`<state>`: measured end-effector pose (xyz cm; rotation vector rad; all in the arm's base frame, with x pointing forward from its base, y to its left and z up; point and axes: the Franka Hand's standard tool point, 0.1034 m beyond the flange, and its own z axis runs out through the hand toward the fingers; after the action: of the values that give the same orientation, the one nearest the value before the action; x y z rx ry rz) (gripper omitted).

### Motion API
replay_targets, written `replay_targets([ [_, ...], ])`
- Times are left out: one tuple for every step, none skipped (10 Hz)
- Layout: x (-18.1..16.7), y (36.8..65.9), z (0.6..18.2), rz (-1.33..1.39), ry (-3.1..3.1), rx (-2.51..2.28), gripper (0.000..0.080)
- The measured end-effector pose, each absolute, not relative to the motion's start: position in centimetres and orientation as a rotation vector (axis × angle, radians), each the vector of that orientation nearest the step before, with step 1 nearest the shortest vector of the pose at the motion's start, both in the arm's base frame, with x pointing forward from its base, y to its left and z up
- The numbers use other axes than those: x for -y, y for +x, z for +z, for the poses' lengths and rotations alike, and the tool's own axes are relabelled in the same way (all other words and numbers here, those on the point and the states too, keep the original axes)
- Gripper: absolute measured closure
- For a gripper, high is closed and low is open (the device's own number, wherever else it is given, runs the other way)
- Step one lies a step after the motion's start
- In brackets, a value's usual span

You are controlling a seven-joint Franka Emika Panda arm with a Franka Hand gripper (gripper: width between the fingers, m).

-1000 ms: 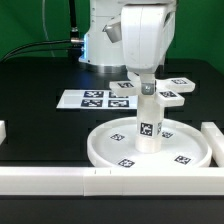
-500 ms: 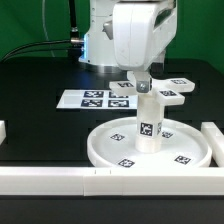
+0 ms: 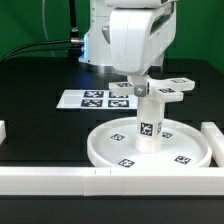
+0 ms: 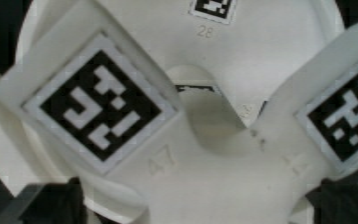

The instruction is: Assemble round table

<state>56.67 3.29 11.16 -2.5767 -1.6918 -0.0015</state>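
the step in hand looks like fixing the tagged cross-shaped base onto the white post (image 3: 148,125) on the round tabletop disc (image 3: 103,152). the post stands upright at the disc's middle, and the disc lies flat on the black worktop (image 3: 40,120), just behind the white border rail (image 3: 60,180).

the jaws come straight down onto the post's top end and are open around it with a wide gap. contact is too small to confirm in the exterior view. the wrist view, filled with white plastic and large black-and-white tags (image 4: 101,105), does not show the gap.

the next move, i judge, calls for a firm hold and turning the cross-shaped base about the post's axis without tilting it, so it seats squarely on the post.

the marker board (image 3: 92,99) lies beyond the disc. a plain white border rail stands towards the exterior view's right.
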Motion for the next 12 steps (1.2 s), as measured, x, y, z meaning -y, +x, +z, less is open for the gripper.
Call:
replay_targets([
  [-3.31,56.67,11.16,-0.001,-2.578,1.689,0.0151],
  [-3.46,56.66,11.16,0.000,-2.591,1.669,0.0151],
  [-3.78,56.63,11.16,0.001,-2.602,1.649,0.0151],
  [-3.88,56.61,11.13,0.001,-2.603,1.647,0.0151],
  [-3.83,56.58,11.04,0.003,-2.603,1.646,0.0151],
  [-3.80,56.54,10.94,0.006,-2.604,1.643,0.0151],
  [-3.83,56.53,10.93,0.007,-2.613,1.627,0.0151],
  [-3.89,56.51,10.92,0.008,-2.622,1.612,0.0151],
  [-3.84,56.48,10.83,0.010,-2.623,1.611,0.0151],
  [-3.76,56.44,10.73,0.012,-2.623,1.608,0.0151],
  [-3.71,56.42,10.70,0.012,-2.623,1.608,0.0180],
  [-3.68,56.40,10.66,0.013,-2.623,1.607,0.0180],
])
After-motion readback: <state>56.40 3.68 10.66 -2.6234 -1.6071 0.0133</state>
